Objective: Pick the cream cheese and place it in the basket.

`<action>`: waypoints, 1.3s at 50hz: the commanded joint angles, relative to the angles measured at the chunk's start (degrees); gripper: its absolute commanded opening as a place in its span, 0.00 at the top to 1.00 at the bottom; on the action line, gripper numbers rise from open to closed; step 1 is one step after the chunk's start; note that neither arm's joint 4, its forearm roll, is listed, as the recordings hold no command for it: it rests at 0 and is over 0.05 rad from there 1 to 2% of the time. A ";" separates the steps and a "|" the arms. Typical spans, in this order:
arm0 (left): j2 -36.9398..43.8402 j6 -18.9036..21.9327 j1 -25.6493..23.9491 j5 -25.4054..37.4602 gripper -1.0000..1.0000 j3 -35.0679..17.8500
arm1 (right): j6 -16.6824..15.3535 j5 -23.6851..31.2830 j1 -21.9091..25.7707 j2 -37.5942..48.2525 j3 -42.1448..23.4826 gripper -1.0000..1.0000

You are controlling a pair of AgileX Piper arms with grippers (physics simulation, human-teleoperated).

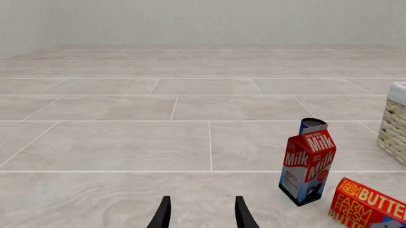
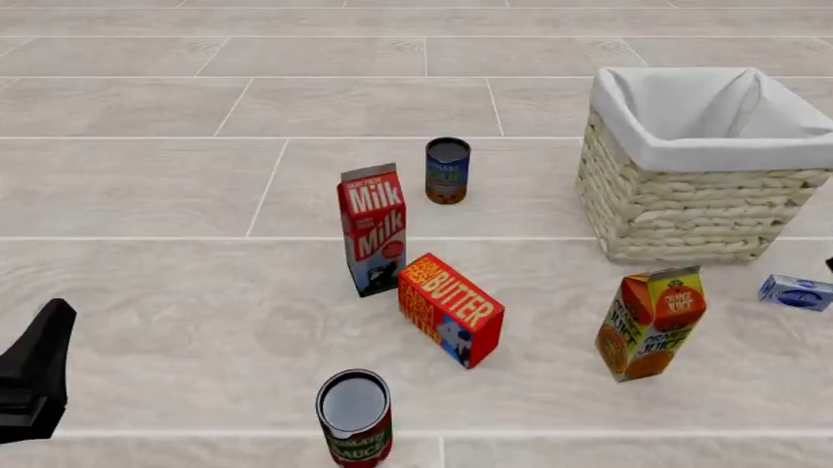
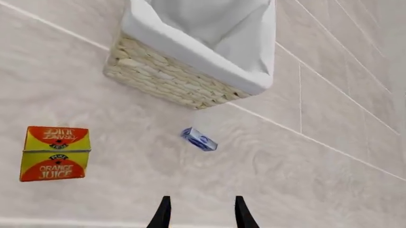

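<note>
Wicker, woven and cream with a white liner folded over its rim, makes my square basket (image 2: 677, 210); the small flat blue-and-white cream cheese (image 2: 795, 292) lies on the pale tiled floor at its 4 o'clock, near the frame edge. My right pincer (image 3: 199, 213) hangs above the box with prongs apart, my left pincer (image 1: 199, 213) likewise parted, only the tips of each showing.

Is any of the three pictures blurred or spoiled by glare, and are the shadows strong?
Front view: sharp, even light, no glare, only faint shadow beside the basket. Right wrist view: the cream cheese is small yet crisp, with little shadow. Left wrist view: focused throughout, with readable print on the milk carton.
</note>
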 commanded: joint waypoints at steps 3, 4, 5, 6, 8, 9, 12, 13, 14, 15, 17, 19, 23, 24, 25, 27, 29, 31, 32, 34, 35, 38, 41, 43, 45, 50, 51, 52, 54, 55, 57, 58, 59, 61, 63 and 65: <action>0.00 0.00 0.00 0.00 0.00 0.00 | -5.04 -2.62 -1.80 5.40 -0.06 0.00; 0.00 0.00 0.00 0.00 0.00 0.00 | -5.36 -2.43 -1.86 5.80 -0.27 0.00; 0.00 0.00 0.00 0.00 0.00 0.00 | -5.66 -2.31 -2.00 6.44 -0.73 0.00; 0.00 0.00 0.00 0.00 0.00 0.00 | -6.71 -2.65 -2.29 6.92 -0.62 0.00; 0.00 0.00 0.00 0.00 0.00 0.00 | -7.64 -2.82 -2.57 7.69 -0.83 0.00; 0.00 0.00 0.00 0.00 0.00 0.00 | -7.53 -2.56 -2.49 8.06 -1.40 0.00; 0.00 0.00 0.00 0.00 0.00 0.00 | -8.95 -2.64 -2.90 9.46 -2.32 0.00; 0.00 0.00 0.00 0.00 0.00 0.00 | -8.95 -2.64 -2.90 9.46 -2.32 0.00; 0.00 0.00 0.00 0.00 0.00 0.00 | -8.96 -2.46 -2.89 9.56 -2.68 0.00; 0.00 0.00 0.00 0.00 0.00 0.00 | -8.83 -2.32 -2.77 9.90 -3.18 0.00; 0.00 0.00 0.00 0.00 0.00 0.00 | -9.14 -2.67 -2.64 10.78 -3.17 0.00; 0.00 0.00 0.00 0.00 0.00 0.00 | -9.86 -2.75 -2.64 11.03 -2.81 0.00; 0.00 0.00 0.00 0.00 0.00 0.00 | -10.78 -3.15 -2.41 11.29 -2.78 0.00; 0.00 0.00 0.00 0.00 0.00 0.00 | -10.75 -3.29 -2.37 11.56 -2.92 0.00; 0.00 0.00 0.00 0.00 0.00 0.00 | -10.75 -3.29 -2.37 11.57 -2.92 0.00; 0.00 0.00 0.00 0.00 0.00 0.00 | -11.30 -3.80 -2.35 12.28 -2.99 0.00; 0.00 0.00 0.00 0.00 0.00 0.00 | -11.25 -4.19 -2.38 13.34 -3.41 0.00; 0.00 0.00 0.00 0.00 0.00 0.00 | -11.74 -4.86 -2.63 14.20 -3.38 0.00; 0.00 0.00 0.00 0.00 0.00 0.00 | -11.76 -5.11 -2.70 14.89 -3.68 0.00; 0.00 0.00 0.00 0.00 0.00 0.00 | -11.97 -5.23 -2.63 15.72 -3.76 0.00; 0.00 0.00 0.00 0.00 0.00 0.00 | -11.97 -5.24 -2.63 15.72 -3.76 0.00; 0.00 0.00 0.00 0.00 0.00 0.00 | -12.52 -5.75 -2.96 16.54 -4.01 0.00; 0.00 0.00 0.00 0.00 0.00 0.00 | -13.20 -6.67 -3.36 17.52 -4.00 0.00; 0.00 0.00 0.00 0.00 0.00 0.00 | -13.21 -6.56 -3.20 17.66 -4.17 0.00; 0.00 0.00 0.00 0.00 0.00 0.00 | -13.31 -6.71 -3.21 18.25 -4.55 0.00; 0.00 0.00 0.00 0.00 0.00 0.00 | -14.02 -7.33 -3.40 20.05 -5.19 0.00; 0.00 0.00 0.00 0.00 0.00 0.00 | -13.98 -7.35 -3.36 20.58 -5.66 0.00; 0.00 0.00 0.00 0.00 0.00 0.00 | -14.01 -7.15 -3.33 20.93 -6.19 0.00; 0.00 0.00 0.00 0.00 0.00 0.00 | -14.23 -7.12 -3.58 22.02 -7.47 0.00; 0.00 0.00 0.00 0.00 0.00 0.00 | -14.44 -7.11 -3.64 22.55 -7.83 0.00; 0.00 0.00 0.00 0.00 0.00 0.00 | -14.36 -7.03 -3.59 23.00 -8.21 0.00; 0.00 0.00 0.00 0.00 0.00 0.00 | -14.46 -6.92 -3.65 23.67 -8.82 0.00; 0.00 0.00 0.00 0.00 0.00 0.00 | -14.78 -6.85 -3.77 24.17 -9.02 0.00; 0.00 0.00 0.00 0.00 0.00 0.00 | -14.91 -6.75 -3.75 24.91 -9.48 0.00; 0.00 0.00 0.00 0.00 0.00 0.00 | -15.24 -6.86 -3.89 25.96 -10.12 0.00; 0.00 0.00 0.00 0.00 0.00 0.00 | -16.53 -7.62 -4.45 27.07 -9.64 0.00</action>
